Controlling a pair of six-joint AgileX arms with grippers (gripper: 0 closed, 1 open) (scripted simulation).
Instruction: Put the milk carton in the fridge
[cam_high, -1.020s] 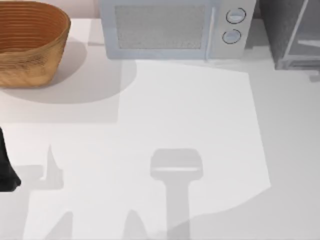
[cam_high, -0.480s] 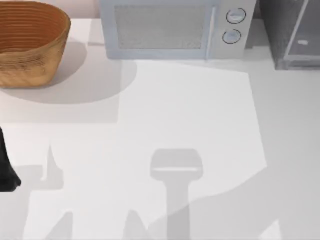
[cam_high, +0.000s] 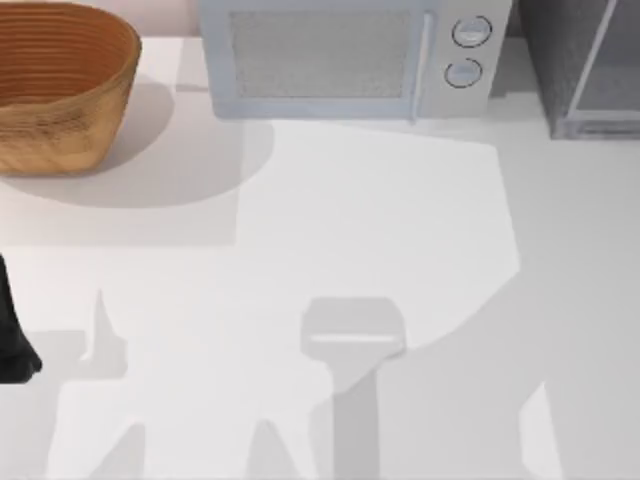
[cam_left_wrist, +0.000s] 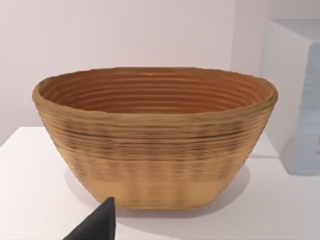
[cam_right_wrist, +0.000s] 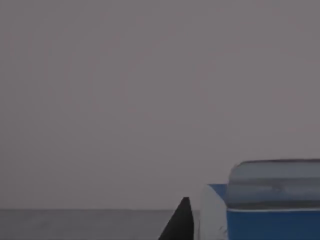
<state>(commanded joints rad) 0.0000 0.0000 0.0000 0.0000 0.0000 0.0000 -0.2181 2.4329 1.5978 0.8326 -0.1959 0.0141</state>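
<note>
Milk carton (cam_right_wrist: 260, 215) close beside right claw fingertip (cam_right_wrist: 180, 222) in right wrist view, grip state can't tell; fridge (cam_high: 585, 65) at tabletop (cam_high: 400, 250) far right corner; left arm (cam_high: 12, 330) parked at left edge facing basket (cam_left_wrist: 155, 135).

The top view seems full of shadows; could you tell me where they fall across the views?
Top view: grey arm-shaped shadows cross the table, and the basket shades its right. Left wrist view: soft shadow under the basket. Right wrist view: flat grey behind the milk carton.
</note>
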